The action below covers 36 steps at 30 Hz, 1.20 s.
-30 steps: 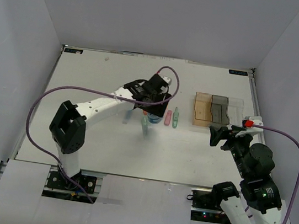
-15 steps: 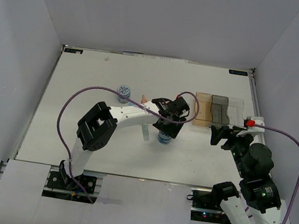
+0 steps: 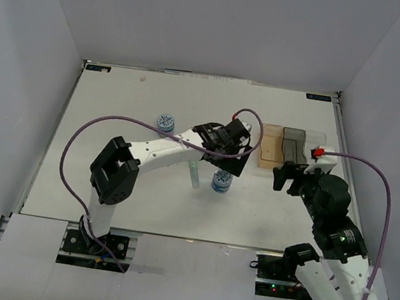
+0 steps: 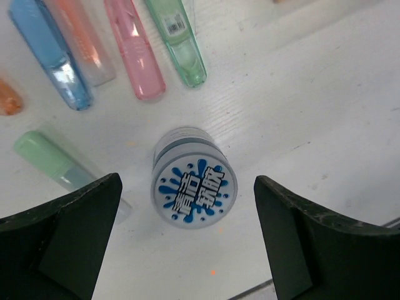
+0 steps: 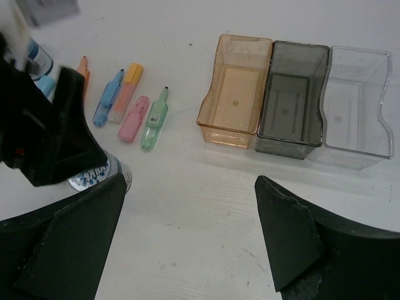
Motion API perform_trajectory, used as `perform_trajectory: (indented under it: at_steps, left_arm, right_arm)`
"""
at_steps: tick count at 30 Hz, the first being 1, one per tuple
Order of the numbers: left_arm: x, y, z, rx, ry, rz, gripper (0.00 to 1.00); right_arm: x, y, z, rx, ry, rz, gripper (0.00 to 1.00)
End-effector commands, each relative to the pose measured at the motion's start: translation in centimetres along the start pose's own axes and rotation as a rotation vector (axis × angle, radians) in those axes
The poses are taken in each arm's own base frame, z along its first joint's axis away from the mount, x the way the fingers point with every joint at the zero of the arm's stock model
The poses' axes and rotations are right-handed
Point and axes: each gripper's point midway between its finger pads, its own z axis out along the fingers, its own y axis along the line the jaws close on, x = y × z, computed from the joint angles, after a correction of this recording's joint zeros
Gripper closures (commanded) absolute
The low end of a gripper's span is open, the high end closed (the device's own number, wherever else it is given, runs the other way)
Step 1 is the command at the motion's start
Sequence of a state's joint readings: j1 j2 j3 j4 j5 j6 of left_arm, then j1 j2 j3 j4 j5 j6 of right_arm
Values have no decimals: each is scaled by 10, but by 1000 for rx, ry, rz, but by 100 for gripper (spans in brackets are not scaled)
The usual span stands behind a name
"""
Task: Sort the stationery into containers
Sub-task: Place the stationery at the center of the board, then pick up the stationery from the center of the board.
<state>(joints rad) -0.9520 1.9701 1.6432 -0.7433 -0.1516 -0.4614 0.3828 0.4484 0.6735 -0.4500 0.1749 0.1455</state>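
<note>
Since L claw [image 4: 188,180] let go, tub [image 3: 221,182] stands free btwn jaws; R claw [image 5: 190,181] spread, prob. shifted left.

White table [image 3: 111,93]; blue-white tub [image 3: 221,182] upright, 2nd tub [image 3: 165,122]; pastel sticks [image 4: 134,47]; 3 bins [image 5: 290,103] in row
</note>
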Motion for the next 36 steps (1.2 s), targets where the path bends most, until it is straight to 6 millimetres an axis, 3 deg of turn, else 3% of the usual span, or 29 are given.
perform_trajectory:
  at_steps: [1, 2, 3, 4, 6, 7, 9, 10, 11, 13, 16, 17, 18, 20, 21, 24, 31, 36]
  left_arm:
    - [-69, 18, -75, 46, -243, -97, 2]
    - [-78, 38, -82, 28, -271, -133, 2]
    - [-86, 50, -101, 31, -314, -157, 2]
    - [-82, 79, -101, -4, -312, -199, 2]
    - [-84, 106, -114, -24, -353, -246, 2]
    - [-89, 132, -138, -49, -416, -287, 2]
    - [-74, 161, -143, -94, -436, -324, 2]
    - [-74, 184, -166, -122, -499, -361, 2]
    - [-59, 200, -161, -167, -496, -372, 2]
    - [-45, 234, -170, -241, -530, -421, 2]
    - [-17, 262, -176, -304, -559, -446, 2]
    - [-14, 266, -185, -311, -596, -440, 2]
    - [3, 273, -174, -334, -567, -442, 2]
    - [15, 284, -171, -363, -576, -451, 2]
    - [34, 288, -161, -385, -547, -457, 2]
    - [54, 294, -146, -399, -504, -464, 2]
    - [58, 296, -142, -413, -475, -454, 2]
    - [59, 292, -138, -391, -460, -445, 2]
  right_arm:
    - [-19, 19, 12, -84, -13, -20, 10]
    - [-20, 25, 15, -118, 0, -19, 10]
    - [-11, 29, 23, -134, 43, -22, 10]
    - [-11, 33, 27, -151, 49, -22, 10]
    - [2, 46, 36, -212, 105, -26, 10]
    - [6, 51, 40, -228, 119, -30, 10]
    - [18, 63, 50, -257, 156, -51, 10]
    - [23, 68, 53, -269, 170, -68, 10]
    - [25, 76, 56, -272, 174, -97, 10]
    - [40, 85, 66, -271, 225, -147, 10]
    - [54, 95, 80, -239, 260, -210, 10]
    - [58, 101, 81, -254, 268, -222, 10]
    - [69, 105, 88, -256, 299, -234, 10]
    - [77, 114, 92, -278, 326, -265, 10]
    - [89, 116, 97, -275, 363, -289, 10]
    - [102, 128, 104, -298, 399, -343, 10]
    - [111, 157, 109, -393, 419, -361, 10]
    - [119, 155, 118, -361, 444, -366, 10]
